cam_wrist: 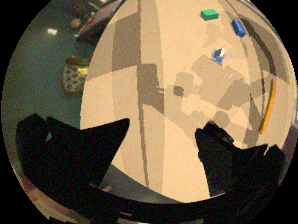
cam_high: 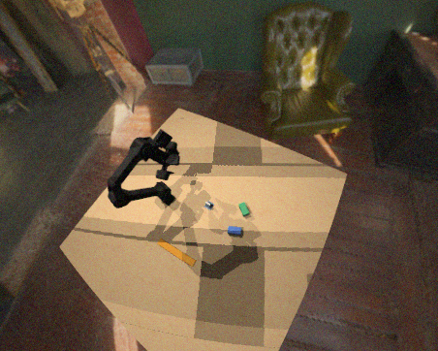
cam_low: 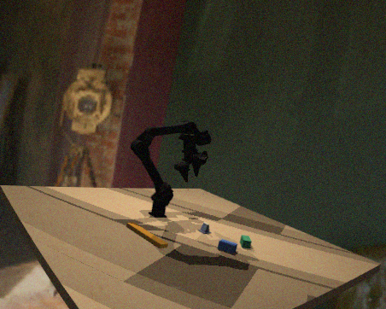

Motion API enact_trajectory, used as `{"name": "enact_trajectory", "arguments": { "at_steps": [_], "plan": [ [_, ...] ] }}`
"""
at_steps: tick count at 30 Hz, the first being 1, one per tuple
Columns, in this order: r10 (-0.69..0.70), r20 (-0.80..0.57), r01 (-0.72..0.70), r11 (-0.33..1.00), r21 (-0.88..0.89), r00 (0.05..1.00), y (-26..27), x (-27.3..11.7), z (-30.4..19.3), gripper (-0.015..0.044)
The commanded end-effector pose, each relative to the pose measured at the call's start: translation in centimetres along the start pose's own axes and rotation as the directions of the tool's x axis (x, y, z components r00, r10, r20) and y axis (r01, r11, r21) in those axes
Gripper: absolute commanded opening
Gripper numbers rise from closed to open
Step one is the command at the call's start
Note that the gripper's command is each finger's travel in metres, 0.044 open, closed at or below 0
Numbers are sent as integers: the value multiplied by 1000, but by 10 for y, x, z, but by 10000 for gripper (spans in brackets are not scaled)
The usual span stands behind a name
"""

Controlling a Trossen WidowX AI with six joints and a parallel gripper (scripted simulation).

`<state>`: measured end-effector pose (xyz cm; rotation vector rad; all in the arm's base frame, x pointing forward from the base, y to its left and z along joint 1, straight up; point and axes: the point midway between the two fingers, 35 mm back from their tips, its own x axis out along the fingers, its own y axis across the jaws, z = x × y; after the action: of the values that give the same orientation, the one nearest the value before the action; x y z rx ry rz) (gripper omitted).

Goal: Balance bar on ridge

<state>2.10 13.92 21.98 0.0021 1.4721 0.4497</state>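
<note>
We observe the gripper [cam_low: 191,170] raised well above the table [cam_high: 296,194] with its fingers spread wide and nothing between them. Taking the small blue-and-white ridge [cam_high: 208,205] as our landmark, the orange bar [cam_high: 177,252] lies flat on the table, well apart from the ridge on the side nearer the table's front edge, untouched by the gripper. We also note a green block [cam_high: 244,208] and a blue block [cam_high: 234,231] resting near the ridge, on the side away from the arm's base [cam_low: 159,209].

Lying on the table [cam_high: 131,281]: one orange bar [cam_high: 176,252], one small ridge [cam_high: 208,205], one blue block [cam_high: 234,231], one green block [cam_high: 244,208].
</note>
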Motion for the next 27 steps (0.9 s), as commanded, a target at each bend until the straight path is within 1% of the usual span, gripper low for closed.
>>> {"name": "enact_trajectory", "arguments": {
  "at_steps": [1, 3, 4, 27],
  "plan": [
    [-1, 1, 1, 1000, 0, 1000, 0, 0, 0, 374],
    [-5, 5, 5, 1000, 2, 1000, 0, 1, 4, 321],
    [-8, 8, 8, 1000, 3, 1000, 1, 1, 6, 315],
    [-91, 63, 89, 995, 41, 994, -9, 9, 69, 315]
  ]
}}
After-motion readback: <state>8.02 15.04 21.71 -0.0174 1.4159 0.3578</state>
